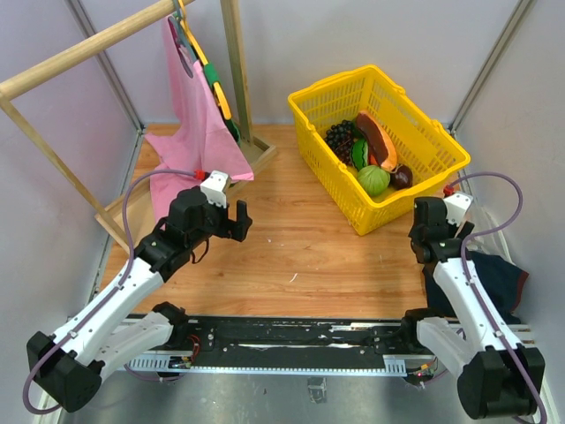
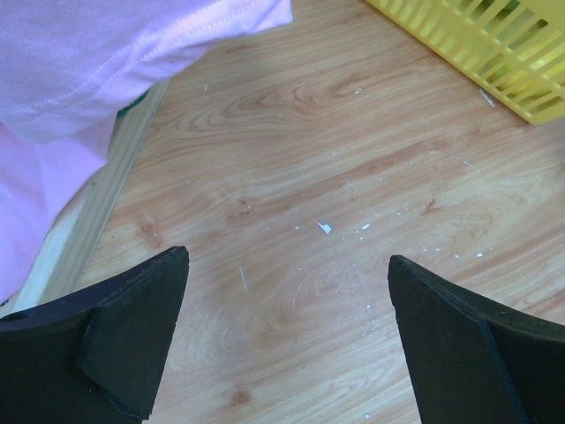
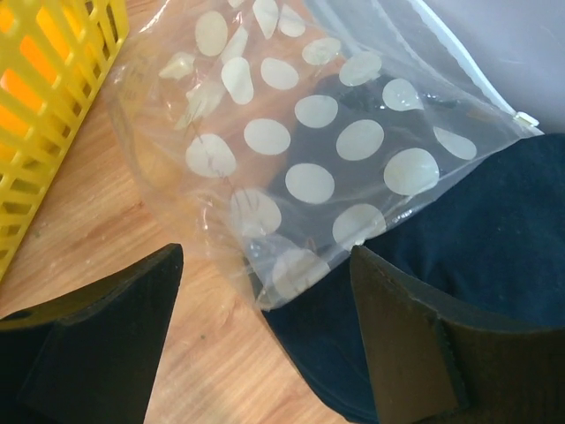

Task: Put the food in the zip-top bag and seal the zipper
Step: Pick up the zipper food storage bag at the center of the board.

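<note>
Step, likely: pickup | clear white-dotted plastic zip-top bag (image 3: pixel 300 150) lies at the table (image 1: pixel 300 265) right edge, before your wide-open right pincer (image 3: pixel 263 265) | left pincer (image 2: pixel 287 265) wide, empty | next: you'd pinch its near corner.

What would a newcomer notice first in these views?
The yellow basket of toy fruit stands out at the far right. A pink cloth hangs from a wooden rack at the far left. Under the open right gripper, a clear dotted bag lies partly on a dark cloth.
</note>
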### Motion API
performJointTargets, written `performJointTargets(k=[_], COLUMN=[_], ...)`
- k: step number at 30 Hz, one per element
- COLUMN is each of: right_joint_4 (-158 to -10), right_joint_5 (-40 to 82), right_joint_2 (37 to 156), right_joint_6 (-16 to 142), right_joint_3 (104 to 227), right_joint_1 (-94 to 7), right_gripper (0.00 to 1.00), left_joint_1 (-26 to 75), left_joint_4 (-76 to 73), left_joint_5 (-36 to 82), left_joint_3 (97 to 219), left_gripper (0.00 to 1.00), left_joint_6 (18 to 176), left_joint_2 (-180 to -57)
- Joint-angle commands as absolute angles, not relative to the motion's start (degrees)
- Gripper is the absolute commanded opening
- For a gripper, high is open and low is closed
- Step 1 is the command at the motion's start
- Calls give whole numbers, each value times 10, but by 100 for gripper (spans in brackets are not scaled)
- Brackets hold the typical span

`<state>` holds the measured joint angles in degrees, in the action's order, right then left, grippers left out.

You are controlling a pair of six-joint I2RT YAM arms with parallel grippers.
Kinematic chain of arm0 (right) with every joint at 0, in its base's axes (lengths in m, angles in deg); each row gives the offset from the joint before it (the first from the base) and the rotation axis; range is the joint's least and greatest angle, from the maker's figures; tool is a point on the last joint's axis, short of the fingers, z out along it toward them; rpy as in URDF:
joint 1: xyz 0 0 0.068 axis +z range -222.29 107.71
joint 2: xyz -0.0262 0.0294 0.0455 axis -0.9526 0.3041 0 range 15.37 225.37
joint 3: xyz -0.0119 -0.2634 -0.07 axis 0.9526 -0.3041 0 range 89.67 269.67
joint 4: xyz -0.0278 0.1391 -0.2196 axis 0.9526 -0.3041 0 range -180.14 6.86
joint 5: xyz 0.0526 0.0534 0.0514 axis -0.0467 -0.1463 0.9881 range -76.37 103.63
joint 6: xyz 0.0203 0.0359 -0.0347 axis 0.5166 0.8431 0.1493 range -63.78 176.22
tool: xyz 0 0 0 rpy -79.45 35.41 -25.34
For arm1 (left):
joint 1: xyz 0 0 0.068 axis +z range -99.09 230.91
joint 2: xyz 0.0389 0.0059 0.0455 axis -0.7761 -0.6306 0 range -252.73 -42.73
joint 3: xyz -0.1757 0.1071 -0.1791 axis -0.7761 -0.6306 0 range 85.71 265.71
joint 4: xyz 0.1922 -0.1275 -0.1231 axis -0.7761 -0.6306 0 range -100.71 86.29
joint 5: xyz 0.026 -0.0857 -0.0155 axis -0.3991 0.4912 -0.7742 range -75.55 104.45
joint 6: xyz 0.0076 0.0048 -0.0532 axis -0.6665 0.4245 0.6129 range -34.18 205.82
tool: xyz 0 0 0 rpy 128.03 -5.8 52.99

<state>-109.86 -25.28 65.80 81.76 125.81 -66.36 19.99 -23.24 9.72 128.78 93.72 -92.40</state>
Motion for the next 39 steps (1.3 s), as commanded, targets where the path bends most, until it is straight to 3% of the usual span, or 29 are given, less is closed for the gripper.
performJointTargets(k=[1, 3, 7, 15, 31, 39], right_joint_4=[-1011, -996, -986, -1017, -1142, -1135], right_joint_5=[-258, -258, -250, -224, -189, -66], right_joint_2=[683, 693, 700, 660, 528, 474], right_joint_6=[806, 802, 800, 785, 694, 649], right_joint_3=[1238, 1230, 1223, 1239, 1402, 1493], right_joint_1=[-692, -708, -725, -726, -676, -663], right_gripper=[76, 74, 59, 2, 1, 1], left_joint_1=[196, 196, 196, 198, 213, 213], left_joint_4=[-208, -206, -203, -200, -209, -222], left_joint_5=[130, 138, 146, 154, 106, 119], left_joint_3=[1279, 1277, 1276, 1273, 1277, 1317], left_gripper=[99, 99, 99, 98, 99, 99], left_joint_6=[930, 929, 928, 928, 952, 1013], left_joint_2=[-911, -909, -908, -904, -920, -939])
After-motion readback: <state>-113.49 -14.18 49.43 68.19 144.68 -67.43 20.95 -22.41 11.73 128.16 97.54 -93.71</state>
